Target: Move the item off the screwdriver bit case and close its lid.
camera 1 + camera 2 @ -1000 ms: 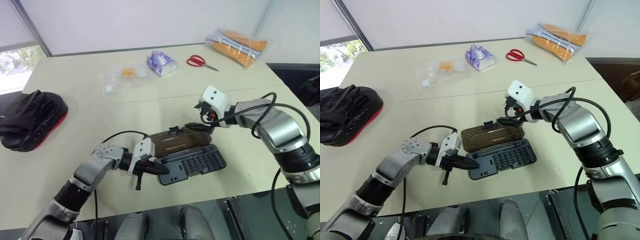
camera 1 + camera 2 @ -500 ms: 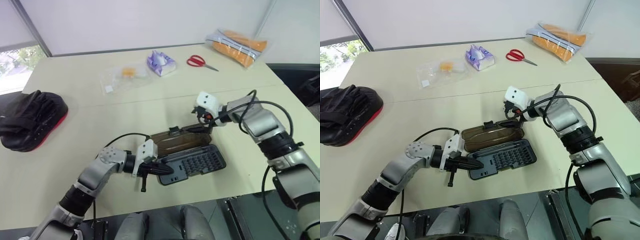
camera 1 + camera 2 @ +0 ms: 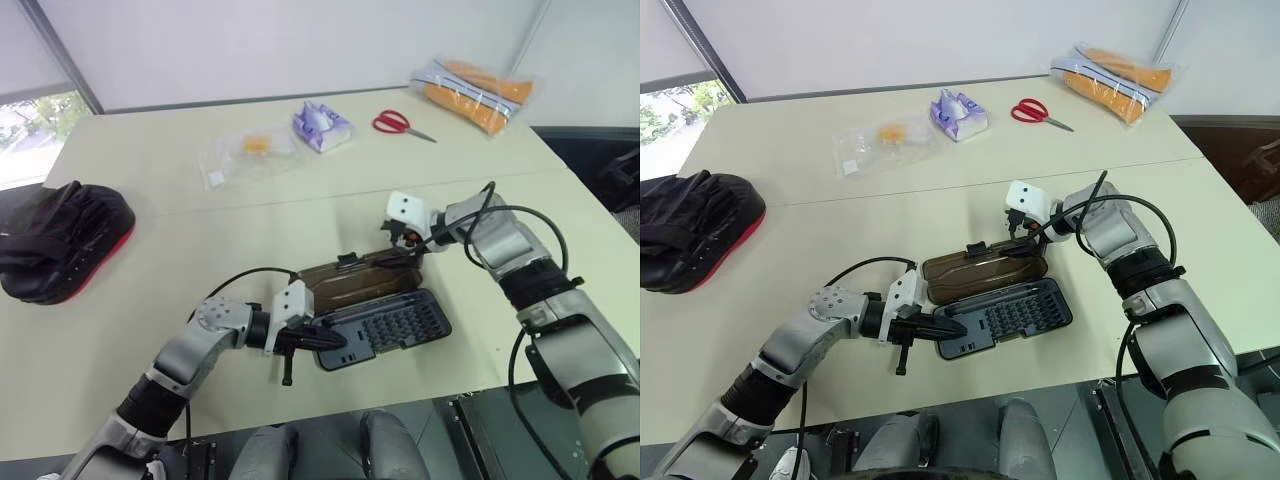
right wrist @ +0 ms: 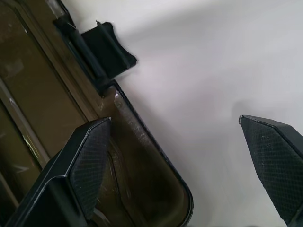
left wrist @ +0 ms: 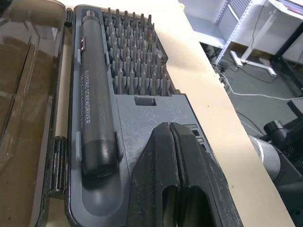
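Fingers first: I have the right gripper (image 4: pixel 184 165) spread wide and empty, one pad over the far corner of the lid (image 3: pixel 985 269) and the other out over bare worktop (image 3: pixel 840 215). My left gripper (image 5: pixel 173 142) has its fingers pressed together, holding nothing, with the tips resting on or just above the plain end of the grey tray.

From the head views, the screwdriver bit case (image 3: pixel 1005 315) lies open near the front edge of the worktop. Its smoky brown lid is folded flat on the far side of the tray, the black latch tab (image 4: pixel 106 49) on the lid's far edge. I see nothing lying across the tray or lid, and the grey driver (image 5: pixel 92 94) sits clipped in its slot beside the rows of bits. So I judge the clearing step is done and the lid-closing step is in hand.

Next I need to get a right finger under the lid's far rim near that corner, then swing the panel up and over toward me about its hinge. The lid lies flat on the worktop, so catching its edge may be fiddly. I would also draw the left fingers clear of the tray before the lid comes down, or keep them only on the tray's end to steady it.
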